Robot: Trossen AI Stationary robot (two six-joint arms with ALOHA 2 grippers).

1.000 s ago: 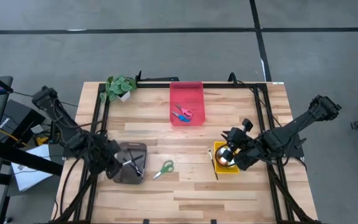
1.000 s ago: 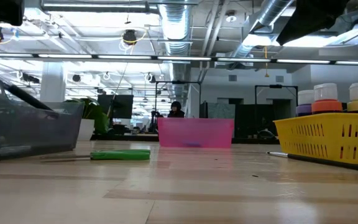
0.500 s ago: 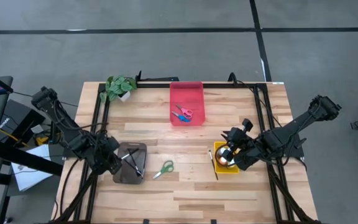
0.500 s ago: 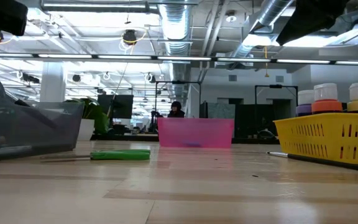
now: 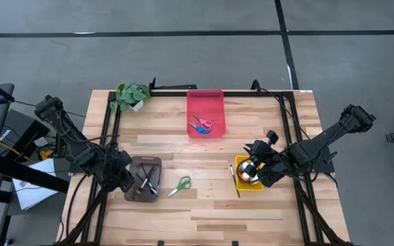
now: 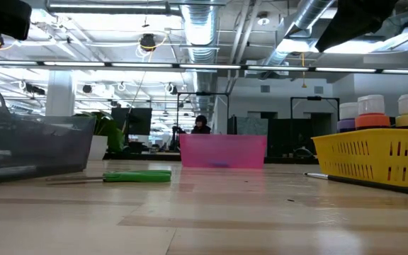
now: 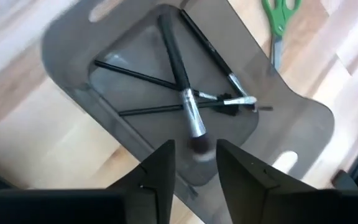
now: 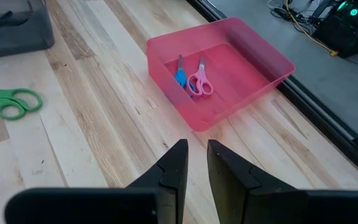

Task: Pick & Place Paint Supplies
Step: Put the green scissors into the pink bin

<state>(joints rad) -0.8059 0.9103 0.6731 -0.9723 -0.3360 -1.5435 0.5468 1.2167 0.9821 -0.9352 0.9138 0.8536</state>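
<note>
Left wrist view: the left tool hovers over the grey tray, fingers parted and empty, a brush lying loose among others inside, seemingly just dropped there for sorting. Green scissors wait on the worktop.

Grey concrete floor with dark seams; exposed silver ceiling ducts, strip lights, distant seated person.

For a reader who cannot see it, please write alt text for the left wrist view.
The left gripper, its two dark fingers apart, hangs over a grey tray holding several thin dark-handled brushes that cross one another. The tray sits on a light wooden table, and green-handled scissors lie on the wood beside it.
</note>
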